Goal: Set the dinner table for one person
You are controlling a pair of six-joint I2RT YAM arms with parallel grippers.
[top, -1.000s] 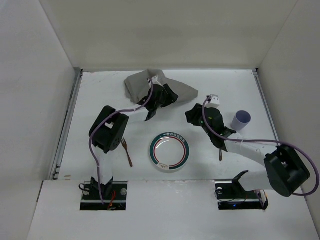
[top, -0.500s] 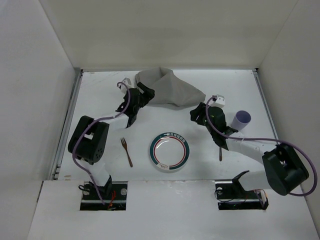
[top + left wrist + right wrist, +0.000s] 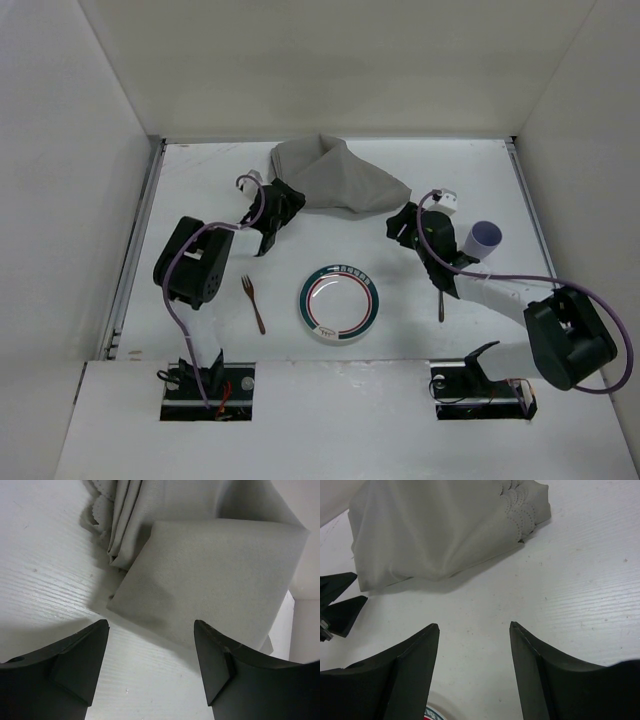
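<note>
The dinner table [image 3: 190,180] is the white surface. A crumpled grey cloth [image 3: 338,178] lies at its back centre. A white plate with a red and green rim [image 3: 339,303] sits near the front centre, with a small brown fork [image 3: 252,302] to its left. My left gripper [image 3: 287,199] is open and empty, just left of the cloth [image 3: 210,575], its jaws spread over bare table [image 3: 150,630]. My right gripper [image 3: 399,224] is open and empty, just right of and below the cloth [image 3: 445,530], over bare table [image 3: 474,627].
A lavender cup [image 3: 484,240] stands at the right beside my right wrist. A dark utensil [image 3: 440,306] lies partly under my right forearm. White walls and thin metal rails [image 3: 135,250] edge the surface. The plate's rim [image 3: 432,713] shows in the right wrist view.
My left gripper has drawn back left off the cloth, now open beside it. The cloth shifted and now lies bunched at the back centre. My right gripper moved slightly right.
</note>
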